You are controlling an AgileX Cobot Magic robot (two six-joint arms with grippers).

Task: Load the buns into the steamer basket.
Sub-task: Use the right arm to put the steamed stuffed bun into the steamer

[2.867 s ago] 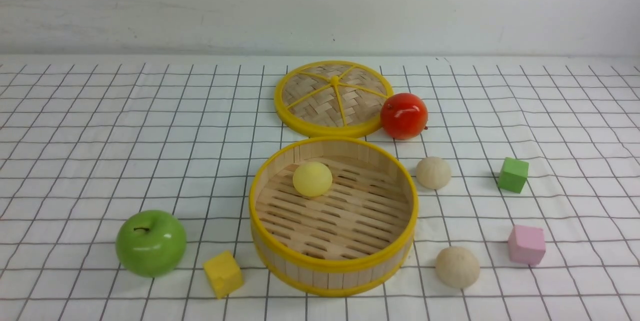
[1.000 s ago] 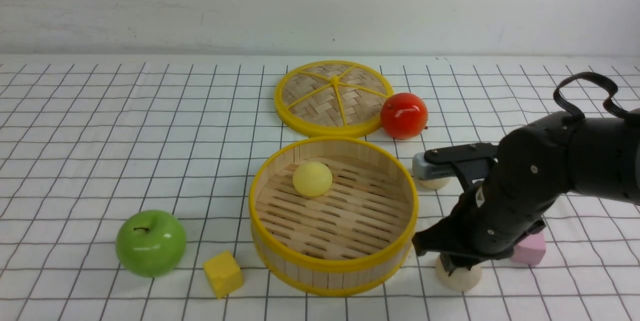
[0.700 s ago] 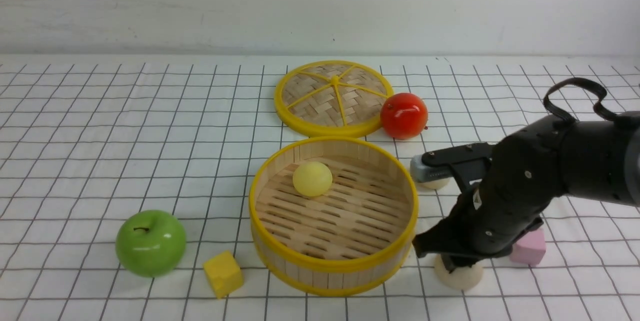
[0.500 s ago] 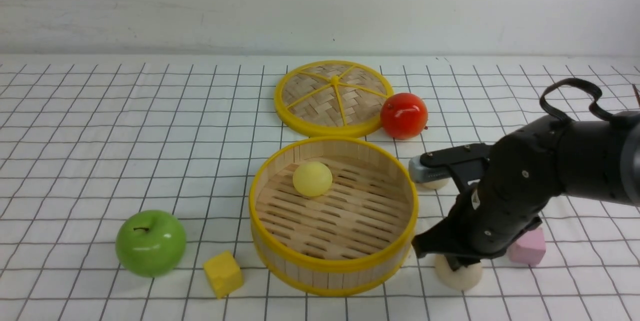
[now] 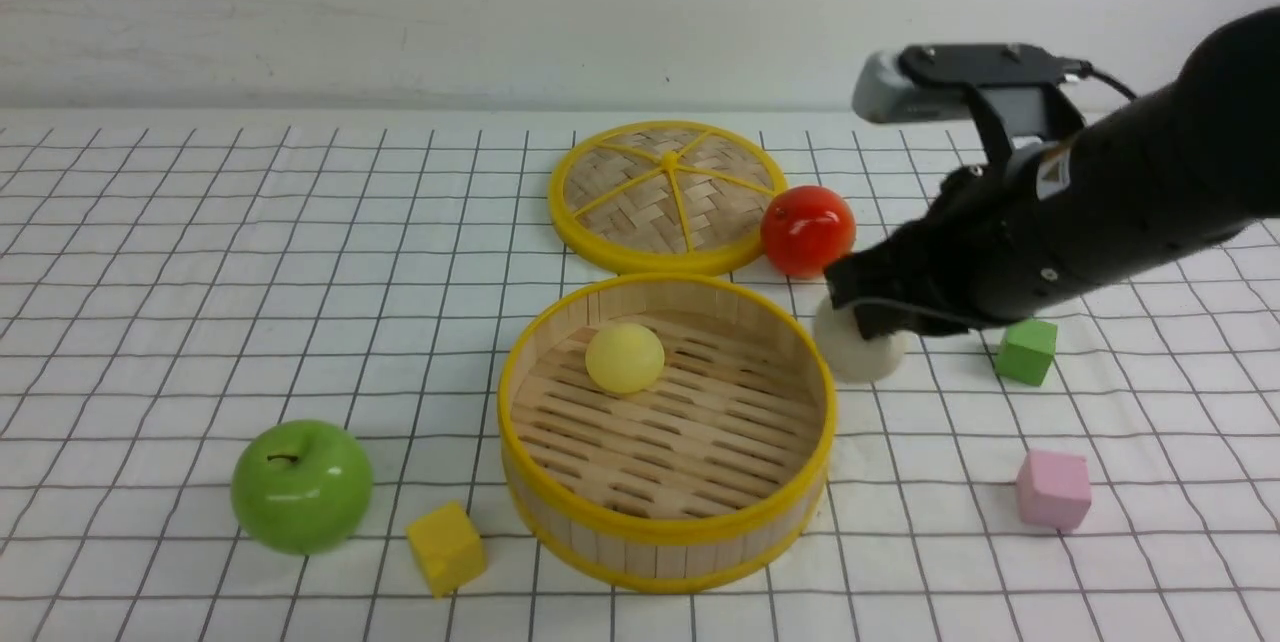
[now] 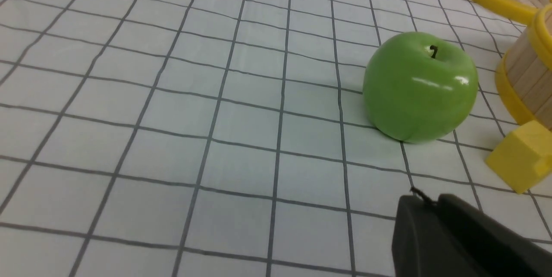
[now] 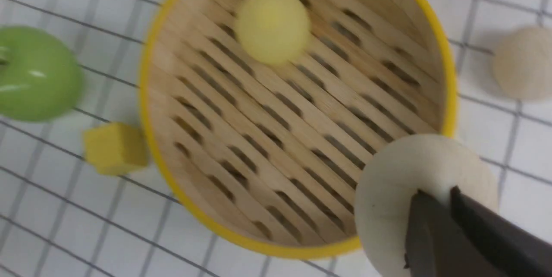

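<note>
The cream bun that a moment ago lay on the counter beside the pink cube is now in the air. The right pincer has shut on its top and lifted it to the right rim of the steamer basket. One carry inward looks enough to drop it beside the pale yellow bun already on the slats. The other cream bun waits on the counter just outside. The held bun is matte, round and off-white. The left pincer sits pressed together, empty, near the green apple.
</note>
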